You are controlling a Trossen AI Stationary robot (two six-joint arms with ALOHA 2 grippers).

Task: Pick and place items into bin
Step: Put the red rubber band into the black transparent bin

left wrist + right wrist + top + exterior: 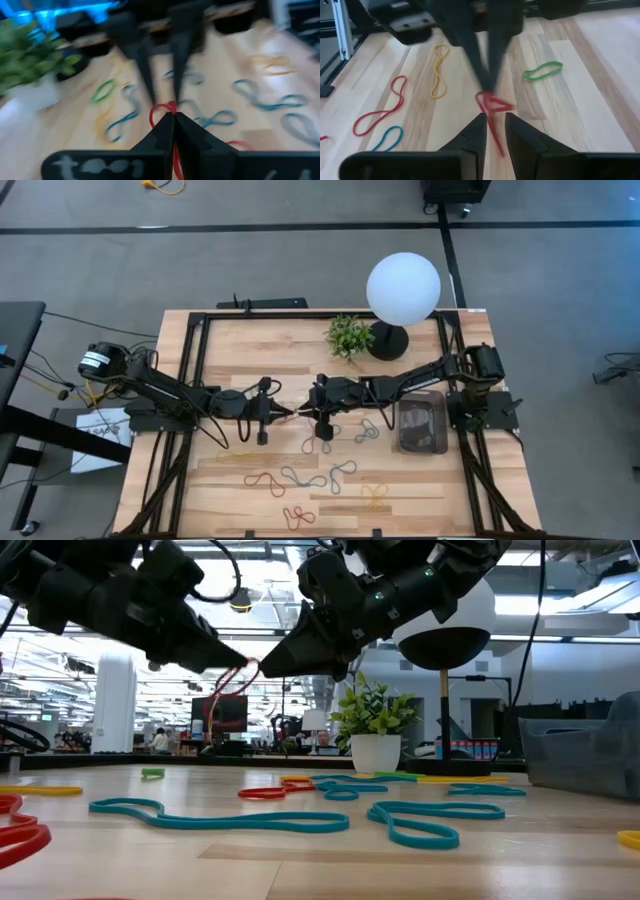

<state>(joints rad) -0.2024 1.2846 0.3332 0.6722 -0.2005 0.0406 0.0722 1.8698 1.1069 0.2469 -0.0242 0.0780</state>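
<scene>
Red rubber, a thin band (162,111), hangs in mid-air between the two grippers, well above the tabletop (240,345). The left gripper (288,412) has its jaws pinched closed on one end of it. The right gripper (304,411), tip to tip with the left, has its jaws slightly parted around the other end, seemingly not yet clamped. This looks like a hand-over from left arm to right. More bands (300,477) in blue, red, yellow and green lie loose on the wood below. The bin (421,426) sits well apart on the right side. Next, I judge, the right jaws must close before the left lets go, then carry the band to the bin.
</scene>
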